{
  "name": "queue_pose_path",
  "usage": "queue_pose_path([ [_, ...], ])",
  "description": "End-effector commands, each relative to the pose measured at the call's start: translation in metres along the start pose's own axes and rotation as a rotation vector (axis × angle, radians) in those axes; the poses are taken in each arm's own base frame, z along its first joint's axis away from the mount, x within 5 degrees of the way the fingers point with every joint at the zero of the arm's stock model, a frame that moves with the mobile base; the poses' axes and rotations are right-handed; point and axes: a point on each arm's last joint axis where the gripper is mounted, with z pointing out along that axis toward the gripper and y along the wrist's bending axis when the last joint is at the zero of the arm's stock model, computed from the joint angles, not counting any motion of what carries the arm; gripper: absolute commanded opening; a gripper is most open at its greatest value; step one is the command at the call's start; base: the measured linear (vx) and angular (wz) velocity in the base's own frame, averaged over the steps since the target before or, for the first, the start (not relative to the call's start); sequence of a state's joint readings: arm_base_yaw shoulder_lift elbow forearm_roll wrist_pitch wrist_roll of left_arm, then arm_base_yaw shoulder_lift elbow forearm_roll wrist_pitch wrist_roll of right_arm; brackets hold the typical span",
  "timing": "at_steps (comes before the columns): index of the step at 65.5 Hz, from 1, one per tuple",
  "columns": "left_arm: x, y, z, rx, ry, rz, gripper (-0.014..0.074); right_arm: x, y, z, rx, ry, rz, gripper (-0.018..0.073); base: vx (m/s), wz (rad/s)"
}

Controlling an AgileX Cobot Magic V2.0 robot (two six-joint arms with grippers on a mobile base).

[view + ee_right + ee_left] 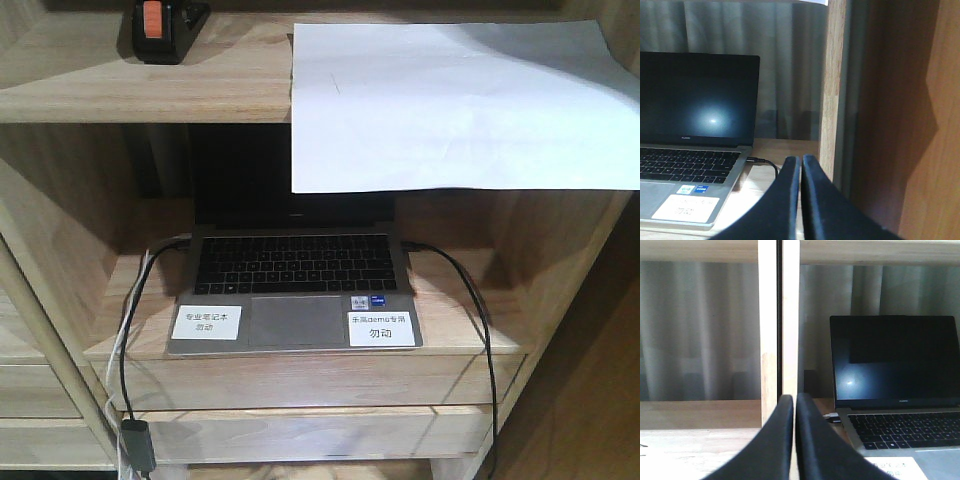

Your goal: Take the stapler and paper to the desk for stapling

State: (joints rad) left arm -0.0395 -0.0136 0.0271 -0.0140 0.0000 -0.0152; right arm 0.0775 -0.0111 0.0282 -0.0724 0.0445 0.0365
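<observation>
We see the stapler (160, 28) and paper (460, 100) on the upper shelf (80, 85) above the laptop (295, 290). Our left jaws and right jaws are pressed together, empty.

Two white labels are sitting on the laptop (300, 262), either side of its touchpad. The left label (206, 321) is showing Chinese print: 专业笔记本, with 勿动 under it. The right label (381, 328) is showing a larger 勿动; its upper line is carrying "demo" among characters too small to read surely. Just above it, the blue stickers (694, 189) are showing "core" on one. Under the dark screen (895, 360), a tiny brand mark (899, 401) is reading HUAWEI.
</observation>
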Motion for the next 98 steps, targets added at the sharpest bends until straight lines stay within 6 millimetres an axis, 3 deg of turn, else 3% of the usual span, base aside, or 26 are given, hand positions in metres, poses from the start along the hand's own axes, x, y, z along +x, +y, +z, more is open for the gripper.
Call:
queue_pose_path([
  [1,0.002,0.000,-0.001,0.001,-0.059,-0.018,-0.0007,-0.006,0.000,-0.001,0.005,-0.081,-0.014,-0.0009,0.00,0.00],
  [73,-0.001,0.000,-0.001,0.001,-0.088,-0.018,-0.0007,-0.006,0.000,-0.001,0.005,-0.081,-0.014,-0.0009,0.00,0.00],
  [85,-0.018,0.000,-0.004,0.004,-0.272,-0.017,-0.0007,-0.006,0.000,-0.001,0.005,-0.081,-0.014,-0.0009,0.00,0.00],
  [98,-0.061,-0.001,-0.013,0.009,-0.465,-0.019,-0.0007,-0.006,0.000,-0.001,0.005,-0.081,-0.014,-0.0009,0.00,0.00],
])
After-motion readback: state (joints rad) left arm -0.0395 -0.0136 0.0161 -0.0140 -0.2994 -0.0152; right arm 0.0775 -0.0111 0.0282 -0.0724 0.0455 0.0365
